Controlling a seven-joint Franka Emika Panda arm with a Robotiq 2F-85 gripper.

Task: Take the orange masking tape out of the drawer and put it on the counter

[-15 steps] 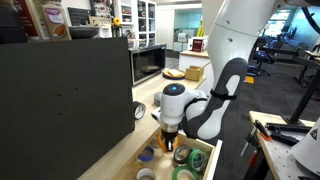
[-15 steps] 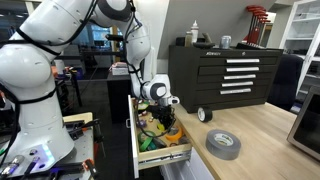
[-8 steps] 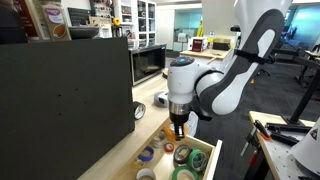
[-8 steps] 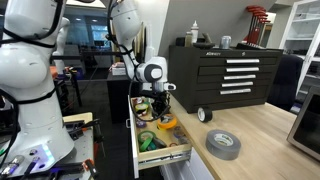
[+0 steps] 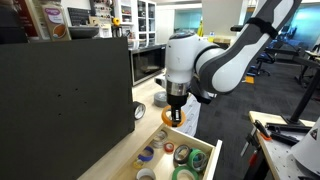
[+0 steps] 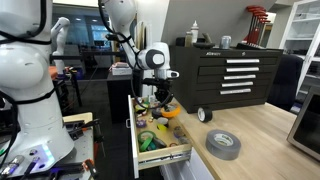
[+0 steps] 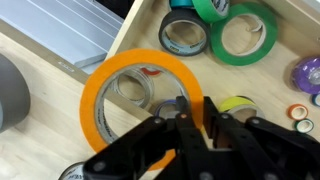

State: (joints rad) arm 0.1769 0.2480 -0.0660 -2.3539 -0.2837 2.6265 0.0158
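My gripper (image 7: 195, 110) is shut on the rim of the orange masking tape (image 7: 100, 95), a flat orange ring with an open centre. It holds the ring in the air above the open drawer (image 7: 135, 30). In both exterior views the gripper (image 5: 176, 110) (image 6: 163, 98) hangs over the drawer (image 5: 200, 158) (image 6: 160, 152) with the orange tape (image 5: 169, 117) (image 6: 169, 113) at its fingertips. The beige counter (image 7: 40, 65) (image 6: 255, 140) runs beside the drawer.
The drawer holds green tape rolls (image 7: 245, 30), a clear roll (image 7: 183, 35), a yellow roll (image 7: 238, 103) and a purple one (image 7: 308, 72). A large grey roll (image 6: 223, 144) (image 7: 8, 95) lies on the counter. A black tool chest (image 6: 225, 70) stands behind it.
The gripper has risen out of the drawer with the orange tape held in it and now hangs well above the other rolls.
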